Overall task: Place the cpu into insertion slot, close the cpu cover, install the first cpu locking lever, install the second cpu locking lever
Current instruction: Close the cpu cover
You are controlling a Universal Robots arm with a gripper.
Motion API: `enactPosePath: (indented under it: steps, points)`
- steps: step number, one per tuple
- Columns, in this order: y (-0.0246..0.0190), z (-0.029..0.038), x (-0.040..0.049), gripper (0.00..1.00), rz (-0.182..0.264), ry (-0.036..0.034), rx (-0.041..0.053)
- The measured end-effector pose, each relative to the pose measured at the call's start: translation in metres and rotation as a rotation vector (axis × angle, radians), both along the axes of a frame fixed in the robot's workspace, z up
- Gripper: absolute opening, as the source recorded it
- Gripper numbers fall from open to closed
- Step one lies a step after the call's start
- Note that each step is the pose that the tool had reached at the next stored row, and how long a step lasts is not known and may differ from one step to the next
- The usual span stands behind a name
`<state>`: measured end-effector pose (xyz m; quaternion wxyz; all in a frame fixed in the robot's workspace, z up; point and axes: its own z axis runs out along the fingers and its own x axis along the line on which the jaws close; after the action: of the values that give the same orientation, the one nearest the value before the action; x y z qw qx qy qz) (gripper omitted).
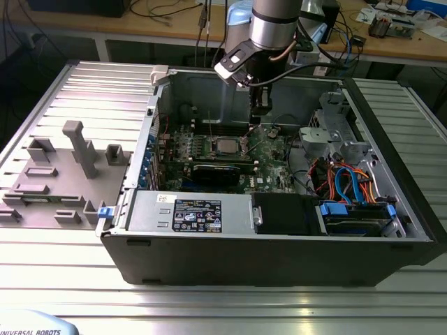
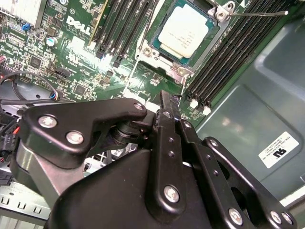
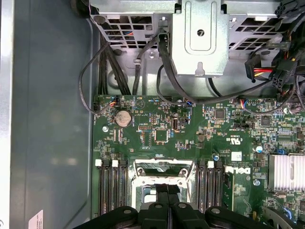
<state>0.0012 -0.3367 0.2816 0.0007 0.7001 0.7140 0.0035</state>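
Two fingers pressed flat together: my gripper [image 1: 259,112] was narrow and held nothing. In the exterior view it hung in the upper middle of the frame, inside the open computer case [image 1: 279,262]. It was close above the motherboard [image 1: 269,150], up and to the right of the cpu [image 1: 225,146]. The cpu lay flat in the insertion slot [image 1: 211,147] near the centre of that picture, its dull silver top facing up.

In the second wrist view the cpu cover [image 2: 163,60] sat down around the chip as a silvery frame. A thin metal lever [image 2: 257,14] ran out from one of its corners over the black memory slots [image 2: 238,43]. In the first wrist view my fingertips [image 3: 161,193] overlapped one edge of the slot; I could not tell whether they touched anything.

The case stood on a ribbed worktop [image 1: 209,307], with a grey fixture block [image 1: 63,174] at the exterior view's left.
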Motion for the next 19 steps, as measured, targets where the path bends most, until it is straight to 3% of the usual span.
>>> enactPosePath:
  steps: [9,15,19]
  points:
    - [0.0000,-0.0001,0.0009,0.11,0.000,0.0000,0.0000]
    - [0.0000,-0.0023,0.0180,0.11,0.000,0.0003,0.0001]
    - [0.0000,-0.0088,0.0299,0.11,0.000,0.0004,-0.0001]
